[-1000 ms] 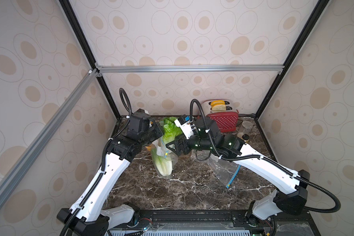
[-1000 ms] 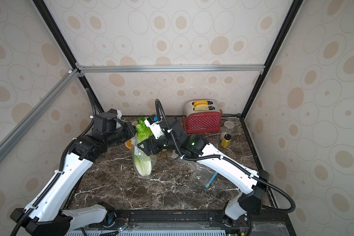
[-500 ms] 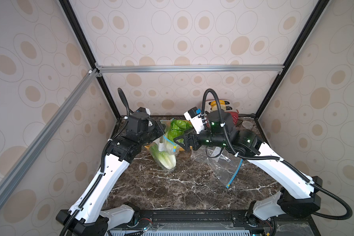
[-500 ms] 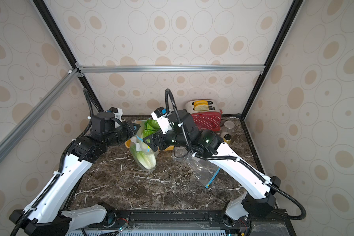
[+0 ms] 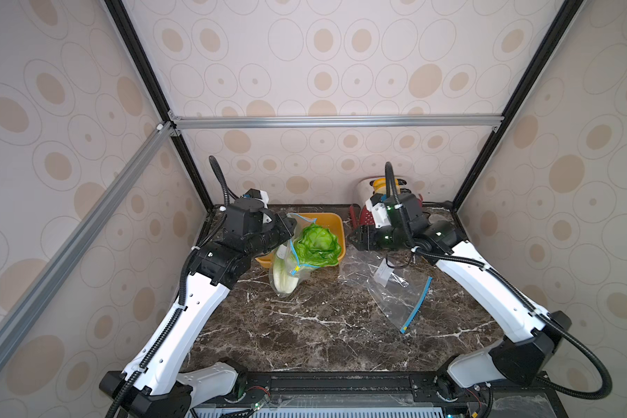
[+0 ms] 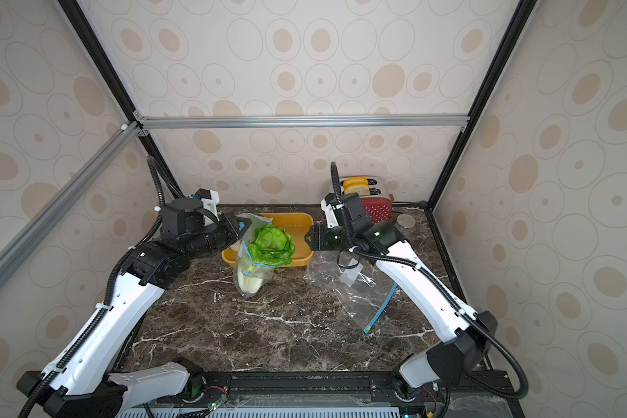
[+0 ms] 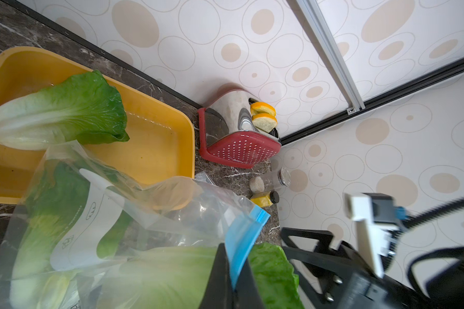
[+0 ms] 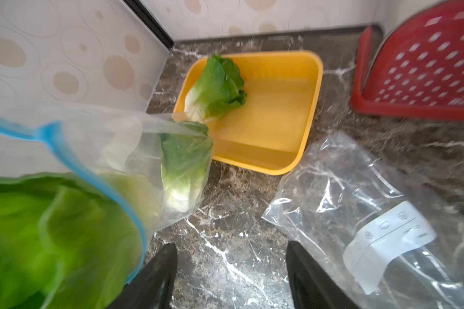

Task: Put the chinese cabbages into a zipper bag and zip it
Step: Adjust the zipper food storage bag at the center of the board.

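Right gripper (image 8: 231,250), parted and empty, is facing the last chinese cabbage (image 8: 214,88) lying across the yellow tray (image 8: 268,120) from it, long axis nearly along its reach; left gripper (image 7: 233,258) is pinching the zipper bag (image 7: 172,203).

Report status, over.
Left gripper shut on zipper bag rim; right gripper open, empty. One cabbage inside, second cabbage protruding; third cabbage in yellow tray. Spare bag nearby.

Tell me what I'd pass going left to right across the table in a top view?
The left pincer pinching the zipper bag → chinese cabbage poking out of that bag → right pincer, open → empty bag lying flat.
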Controlling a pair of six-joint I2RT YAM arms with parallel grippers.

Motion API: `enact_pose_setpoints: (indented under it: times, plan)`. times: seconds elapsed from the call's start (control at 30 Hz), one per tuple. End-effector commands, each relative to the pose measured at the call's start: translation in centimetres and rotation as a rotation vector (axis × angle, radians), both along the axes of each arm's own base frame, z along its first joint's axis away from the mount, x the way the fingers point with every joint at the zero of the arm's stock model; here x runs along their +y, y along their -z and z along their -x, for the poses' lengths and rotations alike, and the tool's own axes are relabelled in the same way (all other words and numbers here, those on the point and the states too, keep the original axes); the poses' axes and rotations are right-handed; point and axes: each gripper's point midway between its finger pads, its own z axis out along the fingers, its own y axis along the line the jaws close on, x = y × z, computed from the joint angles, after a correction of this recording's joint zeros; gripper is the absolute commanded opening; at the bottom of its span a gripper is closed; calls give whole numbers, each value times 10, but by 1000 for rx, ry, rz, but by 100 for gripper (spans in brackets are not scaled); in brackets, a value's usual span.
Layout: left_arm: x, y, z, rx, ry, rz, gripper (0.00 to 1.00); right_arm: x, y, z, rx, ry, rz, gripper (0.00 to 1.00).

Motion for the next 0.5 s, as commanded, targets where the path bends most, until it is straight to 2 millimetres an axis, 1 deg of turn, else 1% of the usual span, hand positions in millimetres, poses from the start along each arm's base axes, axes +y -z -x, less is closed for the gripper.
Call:
enact_pose_setpoints:
  times: [0.0, 0.07, 0.1, 0.23, 0.37, 0.47]
  plan:
    - [-4, -33, 1, -85, 15, 57, 0, 27, 4, 18, 80, -103, -69, 67]
    - [-5, -32, 1, -78, 22, 53, 0, 39, -8, 25, 60, -140, -98, 67]
    - [-7, -30, 0, -72, 33, 53, 0, 41, -14, 28, 58, -149, -118, 67]
    - [-13, -26, -1, -57, 57, 53, 0, 45, -34, 32, 31, -164, -161, 67]
    - [-15, -24, -1, -51, 69, 54, 0, 59, -41, 40, 57, -214, -212, 67]
    - [-14, -23, -1, -49, 62, 55, 0, 67, -42, 45, 35, -228, -187, 68]
